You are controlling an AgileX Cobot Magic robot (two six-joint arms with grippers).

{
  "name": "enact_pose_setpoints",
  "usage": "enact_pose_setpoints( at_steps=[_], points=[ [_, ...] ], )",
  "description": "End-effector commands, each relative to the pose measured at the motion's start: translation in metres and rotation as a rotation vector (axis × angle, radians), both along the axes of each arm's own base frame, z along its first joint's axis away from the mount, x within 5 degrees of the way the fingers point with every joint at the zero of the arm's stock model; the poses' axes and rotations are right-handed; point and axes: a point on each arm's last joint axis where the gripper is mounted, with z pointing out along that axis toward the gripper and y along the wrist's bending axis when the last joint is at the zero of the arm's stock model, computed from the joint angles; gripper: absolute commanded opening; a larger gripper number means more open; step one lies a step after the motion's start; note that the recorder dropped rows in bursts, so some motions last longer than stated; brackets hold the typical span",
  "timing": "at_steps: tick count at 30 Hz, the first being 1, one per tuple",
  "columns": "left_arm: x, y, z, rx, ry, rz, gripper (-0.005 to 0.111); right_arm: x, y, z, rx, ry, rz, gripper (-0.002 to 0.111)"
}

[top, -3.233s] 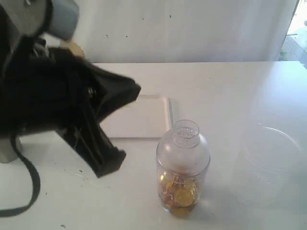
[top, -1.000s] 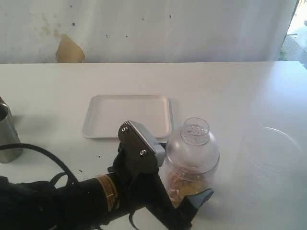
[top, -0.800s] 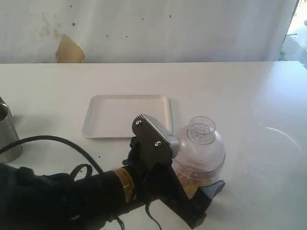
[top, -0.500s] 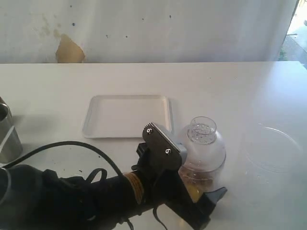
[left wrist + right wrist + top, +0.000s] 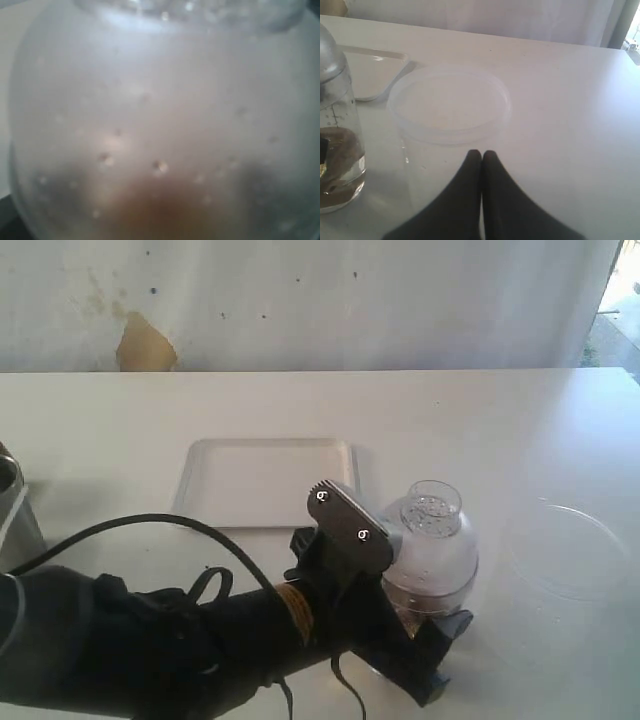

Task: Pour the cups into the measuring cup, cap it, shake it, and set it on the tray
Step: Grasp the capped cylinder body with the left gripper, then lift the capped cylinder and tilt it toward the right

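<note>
There is 1 measuring cup (image 5: 443, 592), 1 cap (image 5: 432, 525), 1 tray (image 5: 250, 480), 1 clear container (image 5: 570, 560), 1 steel tumbler (image 5: 14, 520).

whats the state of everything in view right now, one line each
measuring cup: upright, capped, brown contents at the bottom
cap: seated on the measuring cup
left gripper: closed around the measuring cup
right gripper: shut, holding nothing
tray: flat, nothing on it
wide clear container: upright, open, empty
steel tumbler: upright, mostly cut off by the frame edge

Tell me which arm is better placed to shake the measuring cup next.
Left. The left end effector clasps the measuring cup, cap on; the right end effector is shut, near the wide clear container, away from the cup.
</note>
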Motion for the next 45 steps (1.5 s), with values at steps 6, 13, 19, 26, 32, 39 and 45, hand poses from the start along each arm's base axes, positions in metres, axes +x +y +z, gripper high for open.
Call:
enact_pose_setpoints(
  at_steps=[6,13,19,26,32,39,45],
  points=[
    [0.01,0.051,0.124,-0.144,-0.218,0.147,0.0,0.0,0.0,0.0,-0.004,-0.006,0.003,0.0],
    [0.045,0.08,0.126,-0.246,-0.071,0.246,0.0,0.0,0.0,0.0,-0.004,-0.006,0.003,0.0],
    [0.048,0.083,0.124,-0.147,-0.05,0.132,0.0,0.0,0.0,0.0,-0.004,-0.006,0.003,0.0],
    [0.065,0.1,0.12,-0.139,-0.039,0.228,0.0,0.0,0.0,0.0,-0.004,-0.006,0.003,0.0],
    [0.054,0.073,0.124,-0.162,-0.07,0.085,0.0,0.0,0.0,0.0,-0.004,-0.006,0.003,0.0],
    [0.076,0.028,0.132,-0.036,-0.152,0.064,0.0,0.0,0.0,0.0,-0.004,-0.006,0.003,0.0],
    [0.104,-0.003,0.123,0.062,-0.178,0.059,0.0,0.0,0.0,0.0,-0.004,-0.006,0.003,0.0]
  ],
)
